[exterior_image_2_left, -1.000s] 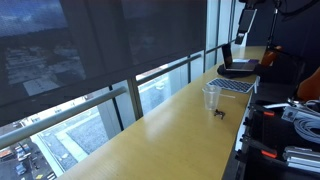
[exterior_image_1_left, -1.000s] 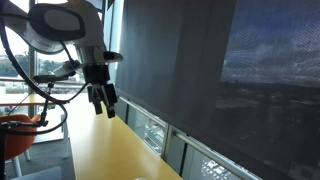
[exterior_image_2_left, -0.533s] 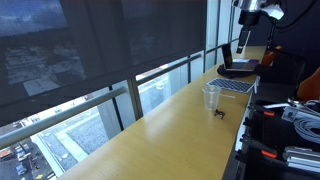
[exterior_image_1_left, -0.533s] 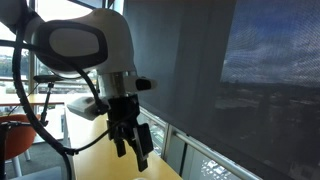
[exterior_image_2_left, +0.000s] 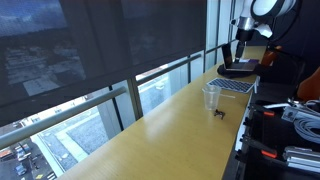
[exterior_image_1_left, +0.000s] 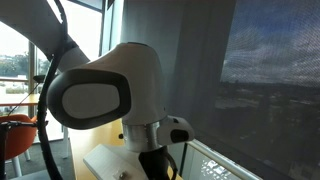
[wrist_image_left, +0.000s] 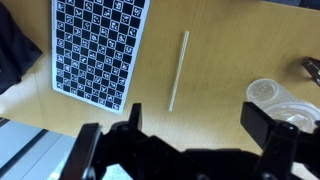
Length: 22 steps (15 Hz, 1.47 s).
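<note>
Wrist view: straw (wrist_image_left: 178, 70) ahead of wide-spread jaws, untouched.

My gripper (wrist_image_left: 180, 150) covers part of the cup (wrist_image_left: 268, 92) in the wrist view; a dark thing (wrist_image_left: 312, 68) beside it is cut off.

Counter (exterior_image_2_left: 150, 135): long bare stretch ran from the cup (exterior_image_2_left: 210, 97) to the near end, open for passage. Far end was crowded: board (wrist_image_left: 100, 50), straw (wrist_image_left: 178, 70) and cup lay close together, with narrow strips of bare wood between them. Small dark thing (exterior_image_2_left: 221, 115) sat just beside the cup, toward the front edge. Laptop (exterior_image_2_left: 238, 68) blocked the far end. Shaded window (exterior_image_2_left: 90, 50) walled the whole back edge. Room above the straw stood open.
</note>
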{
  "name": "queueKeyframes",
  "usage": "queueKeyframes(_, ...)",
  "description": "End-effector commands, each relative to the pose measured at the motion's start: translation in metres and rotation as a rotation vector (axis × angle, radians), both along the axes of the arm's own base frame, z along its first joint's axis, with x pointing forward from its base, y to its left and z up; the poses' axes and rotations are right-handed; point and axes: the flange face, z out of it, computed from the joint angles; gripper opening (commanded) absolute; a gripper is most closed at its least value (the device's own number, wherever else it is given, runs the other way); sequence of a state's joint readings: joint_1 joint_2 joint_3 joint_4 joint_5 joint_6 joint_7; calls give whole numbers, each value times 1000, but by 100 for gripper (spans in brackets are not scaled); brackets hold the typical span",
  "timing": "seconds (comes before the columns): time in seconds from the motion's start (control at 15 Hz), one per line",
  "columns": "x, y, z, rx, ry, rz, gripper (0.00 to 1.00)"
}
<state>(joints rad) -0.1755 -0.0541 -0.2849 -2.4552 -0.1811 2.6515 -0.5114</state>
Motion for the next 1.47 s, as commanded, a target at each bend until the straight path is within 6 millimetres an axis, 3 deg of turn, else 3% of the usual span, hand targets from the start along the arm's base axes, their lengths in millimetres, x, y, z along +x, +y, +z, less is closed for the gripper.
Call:
queueKeyframes(0.0, 32, -24, -25, 24, 6, 2, 100)
queueKeyframes(0.53, 68, -57, -92, 41, 73, -38, 100)
queueKeyframes(0.93, 88, -53, -134, 29, 120, -30, 100)
queueKeyframes(1.0, 91, -51, -136, 23, 126, -30, 100)
queueKeyframes(1.07, 82, -50, -132, 43, 138, -30, 100)
queueKeyframes(1.4, 87, -49, -138, 36, 144, -29, 100)
